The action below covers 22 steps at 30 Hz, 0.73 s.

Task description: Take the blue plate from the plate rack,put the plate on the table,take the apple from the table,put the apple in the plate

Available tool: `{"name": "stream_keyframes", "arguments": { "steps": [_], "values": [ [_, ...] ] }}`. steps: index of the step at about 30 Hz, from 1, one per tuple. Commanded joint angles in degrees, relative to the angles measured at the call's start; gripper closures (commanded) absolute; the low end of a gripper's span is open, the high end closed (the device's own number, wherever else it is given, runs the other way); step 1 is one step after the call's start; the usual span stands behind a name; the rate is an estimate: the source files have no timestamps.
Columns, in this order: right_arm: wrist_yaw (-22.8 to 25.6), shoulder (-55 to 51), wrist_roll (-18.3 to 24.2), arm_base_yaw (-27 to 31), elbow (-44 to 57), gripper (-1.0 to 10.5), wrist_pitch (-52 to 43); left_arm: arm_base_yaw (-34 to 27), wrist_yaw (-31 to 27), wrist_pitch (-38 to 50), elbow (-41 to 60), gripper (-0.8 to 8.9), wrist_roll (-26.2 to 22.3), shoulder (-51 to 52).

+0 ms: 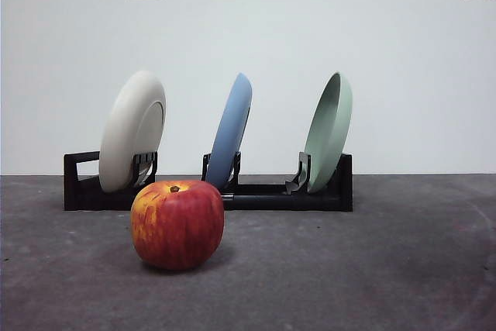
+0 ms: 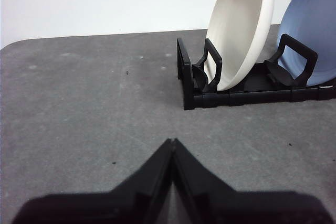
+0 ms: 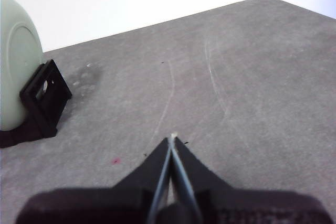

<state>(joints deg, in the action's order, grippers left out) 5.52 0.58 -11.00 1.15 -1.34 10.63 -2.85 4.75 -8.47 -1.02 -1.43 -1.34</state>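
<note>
The blue plate (image 1: pixel 232 128) stands on edge in the middle slot of the black plate rack (image 1: pixel 263 195); its edge also shows in the left wrist view (image 2: pixel 315 24). The red apple (image 1: pixel 177 224) sits on the dark grey table (image 1: pixel 372 269) in front of the rack. My left gripper (image 2: pixel 172 141) is shut and empty, above bare table short of the rack's end (image 2: pixel 191 85). My right gripper (image 3: pixel 172 137) is shut and empty, over bare table away from the rack's other end (image 3: pixel 44 95). Neither gripper shows in the front view.
A cream-white plate (image 1: pixel 132 129) stands in the rack's left slot, also in the left wrist view (image 2: pixel 241 27). A pale green plate (image 1: pixel 328 131) stands in the right slot, also in the right wrist view (image 3: pixel 16 61). A white wall with two sockets is behind.
</note>
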Motion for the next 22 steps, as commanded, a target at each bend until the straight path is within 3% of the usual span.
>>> {"name": "stream_keyframes", "arguments": {
  "steps": [1,9,13,17,22],
  "values": [
    [-1.44,-0.04,-1.09,0.04,0.33,9.5,0.31,-0.22,0.17,0.52,0.5,8.18,0.87,0.04],
    [-2.75,-0.04,-2.99,0.04,-0.31,9.5,1.77,-0.22,0.17,0.09,0.5,8.17,1.29,0.04],
    [-6.75,-0.04,-3.06,0.04,-0.44,9.5,1.73,-0.22,0.2,-0.87,0.5,8.19,1.4,0.04],
    [-9.94,-0.04,-7.41,0.04,-1.97,9.5,2.19,-0.17,1.38,-2.71,-1.6,8.19,5.66,0.04],
    [-10.05,0.07,-10.49,0.04,-8.37,9.5,4.92,-0.17,3.19,-4.81,-9.68,8.19,10.73,-0.92]
  ]
}}
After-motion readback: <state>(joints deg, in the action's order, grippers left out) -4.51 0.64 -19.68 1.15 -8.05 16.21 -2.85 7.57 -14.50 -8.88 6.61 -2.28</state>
